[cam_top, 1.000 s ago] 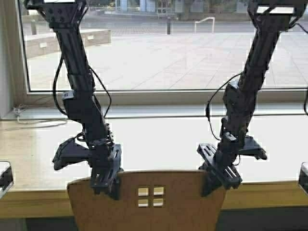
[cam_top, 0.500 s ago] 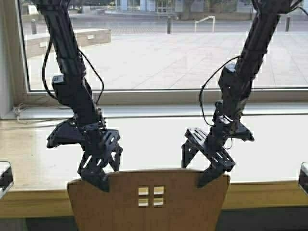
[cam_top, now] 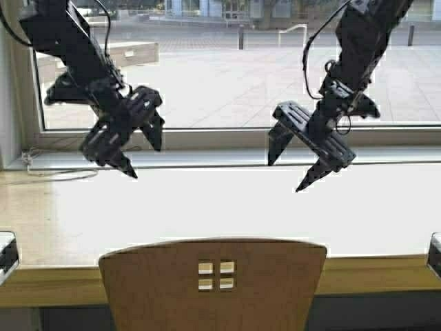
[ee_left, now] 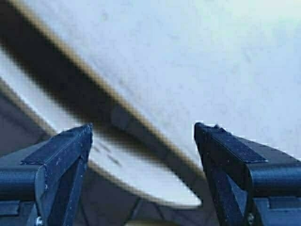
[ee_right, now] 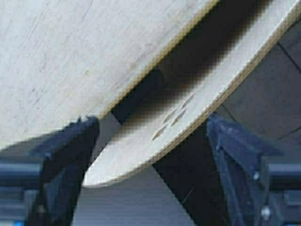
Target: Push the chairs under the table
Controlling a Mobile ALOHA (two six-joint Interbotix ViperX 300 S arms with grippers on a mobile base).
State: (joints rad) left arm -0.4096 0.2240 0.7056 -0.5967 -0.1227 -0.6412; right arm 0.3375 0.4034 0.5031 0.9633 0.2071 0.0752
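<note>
One tan plywood chair back (cam_top: 262, 283) with four small square cutouts stands at the bottom centre, just in front of the long light-wood table (cam_top: 62, 227), with a gap between. It also shows in the left wrist view (ee_left: 155, 181) and in the right wrist view (ee_right: 178, 127). My left gripper (cam_top: 141, 155) is open and empty, raised high above the table at the left. My right gripper (cam_top: 289, 169) is open and empty, raised high above the table at the right. Neither gripper touches the chair. The table top shows in both wrist views (ee_left: 211, 56) (ee_right: 70, 56).
A large window (cam_top: 227, 76) runs behind the table, with a sill (cam_top: 227, 157) and a white cable (cam_top: 41, 172) at the far left. Parts of my own body show at the picture's far left (cam_top: 5, 252) and far right (cam_top: 435, 252).
Both grippers have let go of the chair back's top edge and lifted up and away from it, to high above the table. The chair stays just in front of the table, with a gap between.
</note>
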